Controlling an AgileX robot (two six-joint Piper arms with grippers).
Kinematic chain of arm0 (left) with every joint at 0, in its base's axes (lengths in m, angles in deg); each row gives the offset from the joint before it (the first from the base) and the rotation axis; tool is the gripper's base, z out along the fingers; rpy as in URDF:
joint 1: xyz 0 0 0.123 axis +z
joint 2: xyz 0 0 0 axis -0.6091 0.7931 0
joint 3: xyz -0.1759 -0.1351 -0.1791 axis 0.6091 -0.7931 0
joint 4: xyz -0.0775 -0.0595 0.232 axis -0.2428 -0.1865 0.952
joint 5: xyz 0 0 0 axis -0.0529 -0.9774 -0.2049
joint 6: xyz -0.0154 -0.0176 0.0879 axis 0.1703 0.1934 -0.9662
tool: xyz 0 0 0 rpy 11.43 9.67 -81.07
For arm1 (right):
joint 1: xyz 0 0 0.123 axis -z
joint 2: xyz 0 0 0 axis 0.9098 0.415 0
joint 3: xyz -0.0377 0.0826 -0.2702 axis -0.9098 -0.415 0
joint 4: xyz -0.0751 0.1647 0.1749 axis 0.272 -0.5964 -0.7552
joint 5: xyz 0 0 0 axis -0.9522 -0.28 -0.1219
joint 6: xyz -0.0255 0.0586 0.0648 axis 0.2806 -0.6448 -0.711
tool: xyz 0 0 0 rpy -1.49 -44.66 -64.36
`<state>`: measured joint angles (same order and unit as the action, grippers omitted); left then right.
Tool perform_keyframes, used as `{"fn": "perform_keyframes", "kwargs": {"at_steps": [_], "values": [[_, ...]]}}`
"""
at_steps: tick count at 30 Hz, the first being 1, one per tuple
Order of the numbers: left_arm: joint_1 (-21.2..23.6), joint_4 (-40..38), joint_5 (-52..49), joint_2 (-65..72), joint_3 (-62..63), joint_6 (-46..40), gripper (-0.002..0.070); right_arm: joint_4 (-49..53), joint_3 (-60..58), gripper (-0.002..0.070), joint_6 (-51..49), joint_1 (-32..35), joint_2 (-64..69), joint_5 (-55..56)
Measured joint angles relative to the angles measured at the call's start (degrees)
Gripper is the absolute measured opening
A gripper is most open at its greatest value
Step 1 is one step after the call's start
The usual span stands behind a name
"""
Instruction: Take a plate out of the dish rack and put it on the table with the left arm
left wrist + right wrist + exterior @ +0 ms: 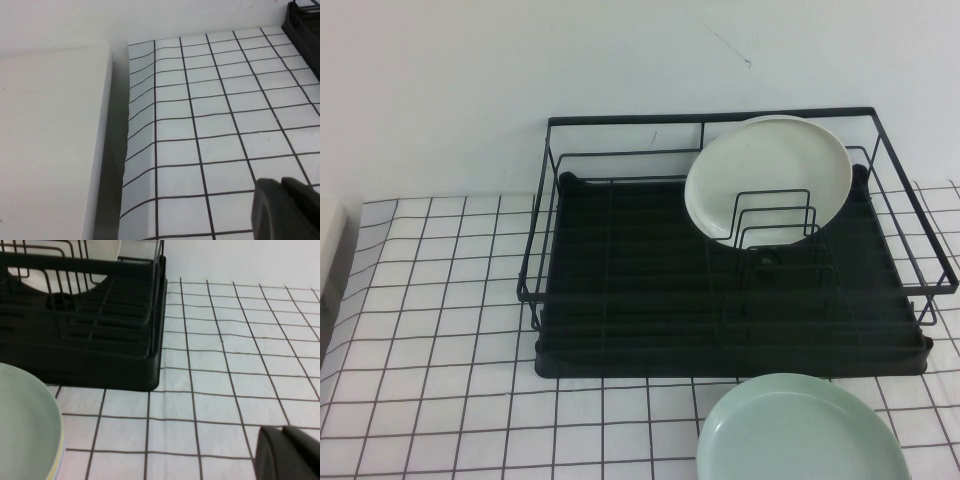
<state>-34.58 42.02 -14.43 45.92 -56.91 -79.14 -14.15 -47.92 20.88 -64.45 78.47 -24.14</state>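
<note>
One mint-green plate (802, 432) already lies flat on the table (440, 300) just in front of the dish rack (720, 330), so we park our left gripper (290, 210), fingers pressed together, off the rack's left; right gripper's (290, 452) fingers are shut too.

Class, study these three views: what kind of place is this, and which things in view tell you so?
Probably a staged kitchen-style test bench rather than a real kitchen: a dish rack holding a cream-white plate, a mint-green plate on a grid-cloth table, a bare white wall, and the left gripper and right gripper parked low.
</note>
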Motion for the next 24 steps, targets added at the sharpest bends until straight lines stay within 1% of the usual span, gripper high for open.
{"fn": "perform_keyframes", "kwargs": {"at_steps": [24], "values": [[0.0,-0.3,-0.11,0.0,0.0,-0.75,-0.0002,0.0,0.0,-0.0001,0.0,0.0,0.0,0.0]]}}
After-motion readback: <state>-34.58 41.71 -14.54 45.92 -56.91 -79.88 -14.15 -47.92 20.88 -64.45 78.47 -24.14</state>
